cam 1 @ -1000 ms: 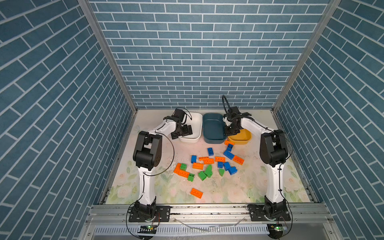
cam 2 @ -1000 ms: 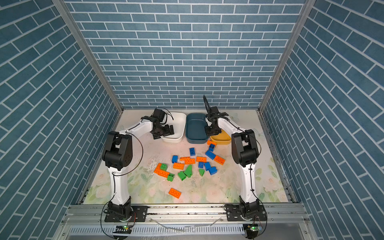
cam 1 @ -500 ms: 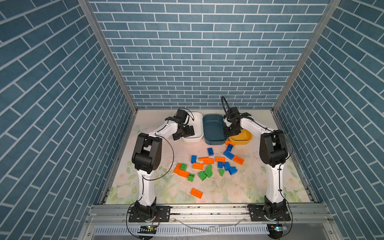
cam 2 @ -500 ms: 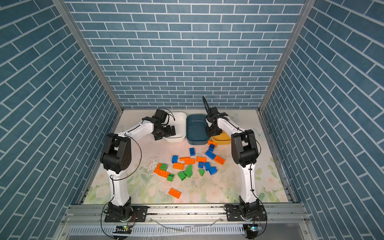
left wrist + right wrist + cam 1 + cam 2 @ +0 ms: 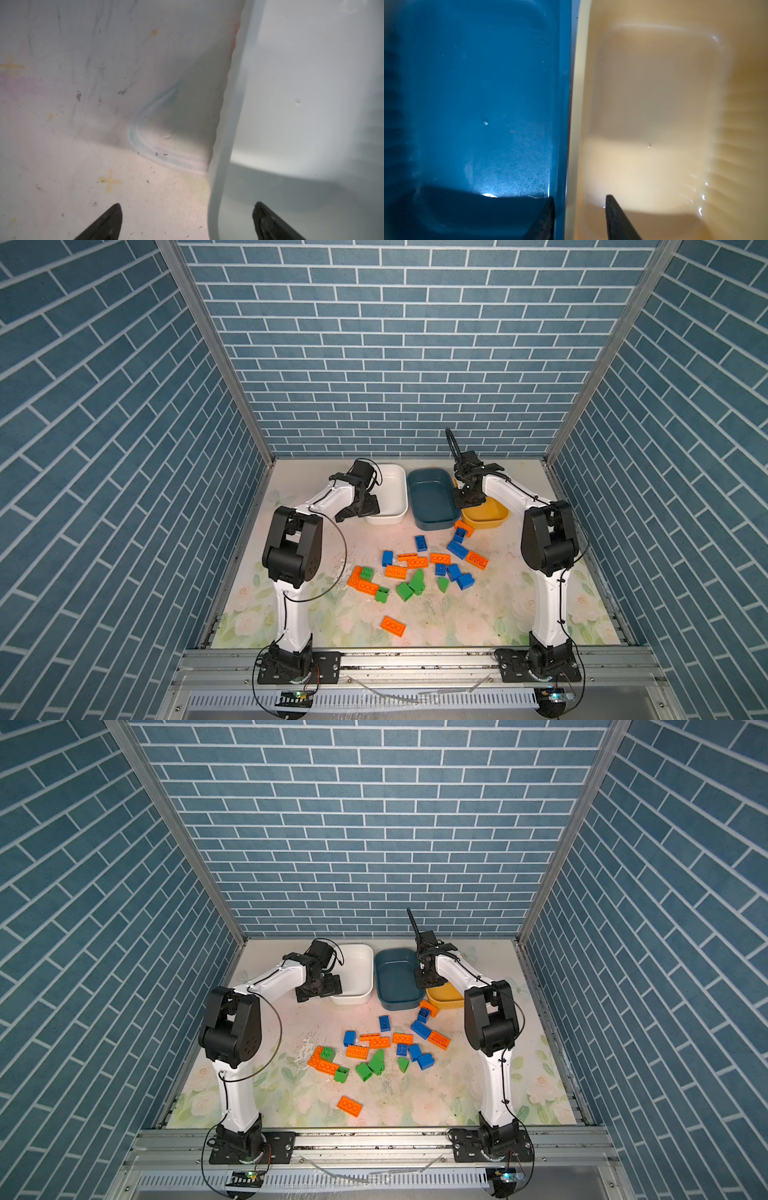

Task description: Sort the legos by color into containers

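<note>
Left gripper [image 5: 187,204] is spread wide and holding nothing, one finger out on the mat [image 5: 83,145], the other inside the white tub [image 5: 216,187], with the rim running right between them. Since a second ago that arm has crept a touch to the left, no more.

Right gripper [image 5: 579,198], jaws narrow, has hardly shifted. One finger sits in the teal tub [image 5: 560,104] and one in the yellow tub [image 5: 577,104], with the two neighbouring rims between them. Whether it's actually pinching them, I can't tell.

And the legos [image 5: 417,562]? Only one has budged! All lie scattered on the mat, on the base side of both grippers. The closest is an orange plate [image 5: 463,526] just beside the yellow tub's near corner, short of the right gripper. What shows of the tubs' insides is bare.

My read: sorting hasn't started. Both arms look busy with the tubs themselves, perhaps to shift them, before any brick gets picked.
</note>
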{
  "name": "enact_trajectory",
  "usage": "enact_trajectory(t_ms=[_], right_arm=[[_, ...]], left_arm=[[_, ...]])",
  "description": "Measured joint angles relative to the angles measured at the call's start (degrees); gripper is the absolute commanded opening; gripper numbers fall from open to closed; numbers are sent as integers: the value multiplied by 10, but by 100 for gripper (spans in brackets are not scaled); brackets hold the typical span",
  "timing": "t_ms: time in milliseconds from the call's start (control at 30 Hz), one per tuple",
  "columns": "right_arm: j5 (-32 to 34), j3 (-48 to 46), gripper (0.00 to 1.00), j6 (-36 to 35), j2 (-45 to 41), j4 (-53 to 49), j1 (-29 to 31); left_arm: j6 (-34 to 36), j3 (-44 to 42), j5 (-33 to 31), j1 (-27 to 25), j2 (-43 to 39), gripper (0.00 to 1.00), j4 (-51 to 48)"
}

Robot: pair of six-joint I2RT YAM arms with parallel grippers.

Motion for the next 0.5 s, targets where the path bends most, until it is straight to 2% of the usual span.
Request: enact_trajectory(t_ms=[433,500], right_arm=[[-100,7,41,32,17,47,0],[-105,7,45,35,17,51,0]], left_arm=[[10,-2,5,1,-14,99,-4],[14,-2,1,1,-26,99,-7]])
